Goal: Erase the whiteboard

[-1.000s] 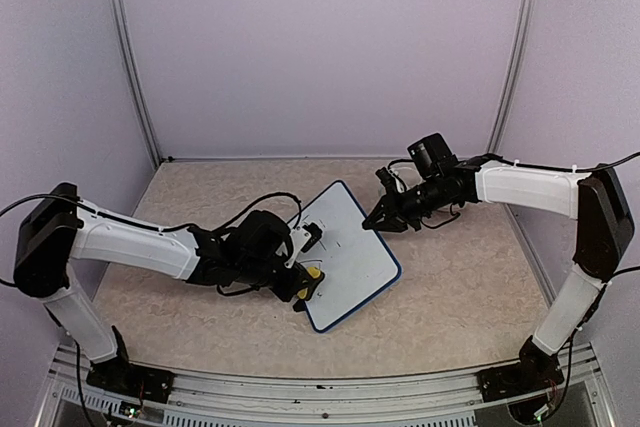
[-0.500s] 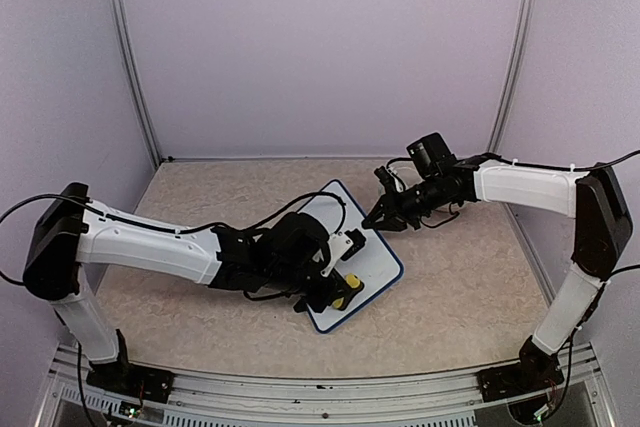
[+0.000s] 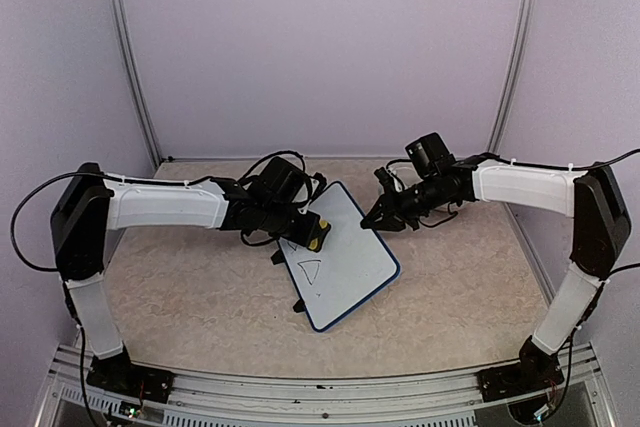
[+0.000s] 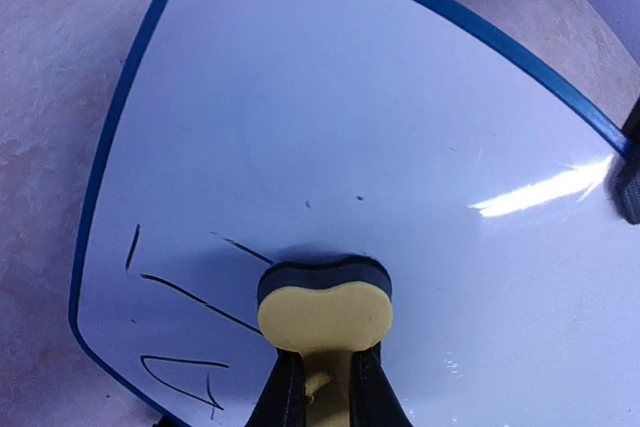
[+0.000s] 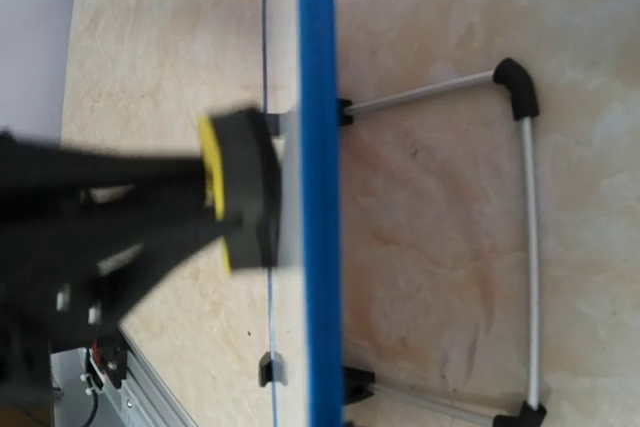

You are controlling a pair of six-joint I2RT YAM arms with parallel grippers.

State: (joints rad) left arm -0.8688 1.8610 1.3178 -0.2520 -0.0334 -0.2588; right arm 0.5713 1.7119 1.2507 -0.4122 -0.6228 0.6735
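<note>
Since half a second ago the left arm has swung from the near corner of the board to its far left side, and the eraser went with it, while the right arm stayed in its place. The table [image 3: 450, 287] carries the whiteboard [image 3: 355, 247], which lies between the two tools, tilted on its wire stand [image 5: 528, 197]. The right tool [image 3: 384, 219] seems to pinch the blue rim [image 5: 318, 147] at the middle of the right edge. The left tool [image 4: 322, 387] is pressed together on the yellow eraser [image 4: 325, 315], whose dark face touches the white surface. The marker lines [image 4: 190, 297] are just left of this tool and toward its wrist side, not yet wiped. I judge the board light and stiff, with a slippery face and thin legs, so it may slide or tip under pressure. The rim is the good place to hold it.
</note>
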